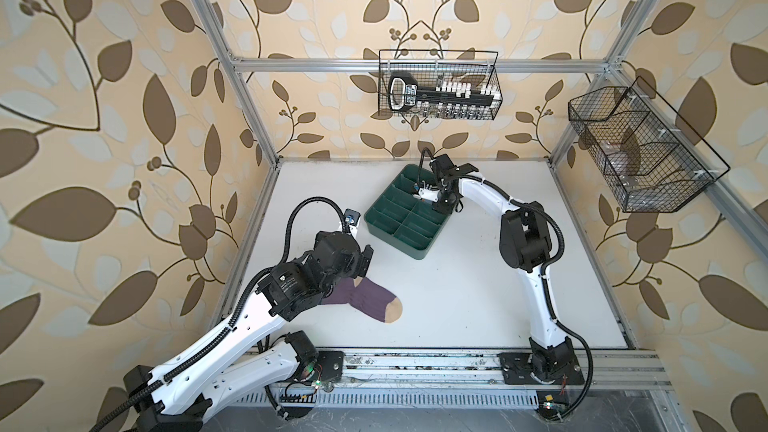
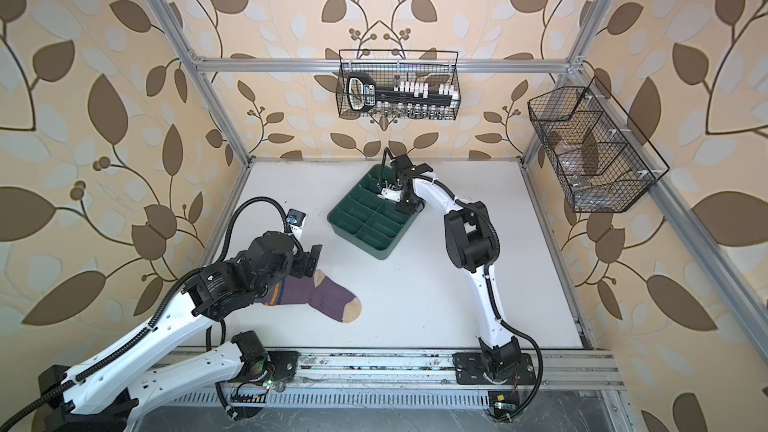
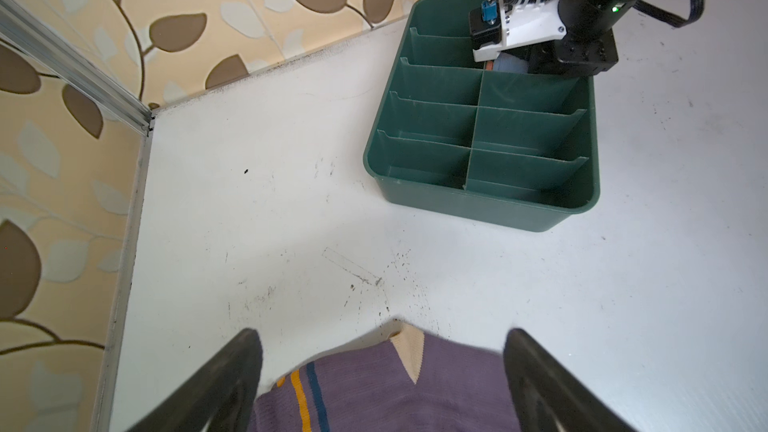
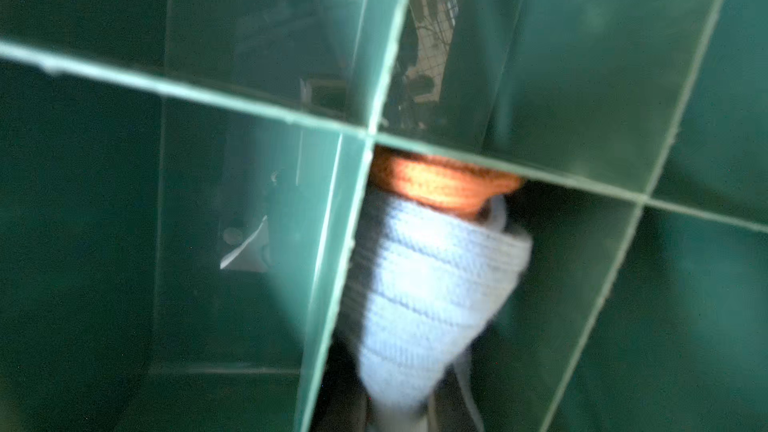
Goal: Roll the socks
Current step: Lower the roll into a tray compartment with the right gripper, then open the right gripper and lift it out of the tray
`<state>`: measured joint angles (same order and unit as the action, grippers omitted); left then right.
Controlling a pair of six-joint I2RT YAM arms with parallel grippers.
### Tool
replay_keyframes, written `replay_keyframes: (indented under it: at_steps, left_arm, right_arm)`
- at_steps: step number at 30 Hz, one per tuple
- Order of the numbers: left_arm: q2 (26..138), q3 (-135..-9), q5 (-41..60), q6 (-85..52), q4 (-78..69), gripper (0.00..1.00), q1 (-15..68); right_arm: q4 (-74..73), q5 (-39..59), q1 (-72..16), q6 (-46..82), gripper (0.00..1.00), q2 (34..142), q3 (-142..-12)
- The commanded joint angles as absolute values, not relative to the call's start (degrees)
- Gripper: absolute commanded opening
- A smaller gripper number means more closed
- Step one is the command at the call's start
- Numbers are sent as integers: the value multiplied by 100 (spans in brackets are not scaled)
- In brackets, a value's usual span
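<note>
Socks sit well apart here, one on the table and one in a bin. The purple sock (image 1: 361, 299) (image 2: 320, 297) lies flat and unrolled on the white table (image 1: 457, 305) near its front left, with its tan toe pointing toward the middle and its cuff end hidden under the left arm in both top views. The left gripper (image 1: 365, 259) (image 2: 309, 261) hangs over the heel with its jaws spread wide. In the left wrist view the left gripper (image 3: 382, 338) has a dark finger on either side of the purple sock (image 3: 374, 388), where orange and blue stripes and the tan heel show; whether the fingers touch the fabric I cannot tell. The grey-blue sock (image 4: 424, 284) (image 3: 509, 64), bunched up with its orange cuff at one end, sits down inside a compartment of the green bin (image 1: 395, 238) (image 2: 357, 238) (image 3: 478, 205), in the far part on the right arm's side. The right gripper (image 1: 438, 201) (image 3: 540, 60) reaches down into that compartment with its jaws closed on the narrow end of this sock, though the fingers are mostly out of frame in the right wrist view. The other compartments in view look bare.
</note>
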<state>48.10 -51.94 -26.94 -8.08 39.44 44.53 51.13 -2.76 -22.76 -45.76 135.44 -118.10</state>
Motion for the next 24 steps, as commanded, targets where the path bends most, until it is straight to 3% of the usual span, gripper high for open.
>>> replay_keyframes:
  at_steps: [1, 5, 7, 12, 16, 24]
  left_arm:
    - [4864, -5176, -2665, -940, 3907, 92, 4403]
    - [4977, -5135, -2678, -950, 3866, 92, 4403]
    - [5052, -5100, -2696, -958, 3830, 91, 4403]
    - [5150, -5115, -2678, -984, 3775, 91, 4403]
    - [5203, -5109, -2677, -984, 3780, 91, 4403]
    - [5057, -5070, -2723, -1037, 3884, 90, 4403]
  right_arm:
    - [5613, 127, -2200, -4792, 0, 14037, -11814]
    - [5547, 216, -2137, -4764, 0, 14146, -11908]
    - [5509, 222, -2117, -4777, 7, 14162, -11927]
    - [5465, 285, -2089, -4797, 43, 14031, -11996]
    - [5440, 422, -2103, -4799, 59, 13872, -11988]
    - [5490, 462, -2153, -4976, 66, 13548, -12038]
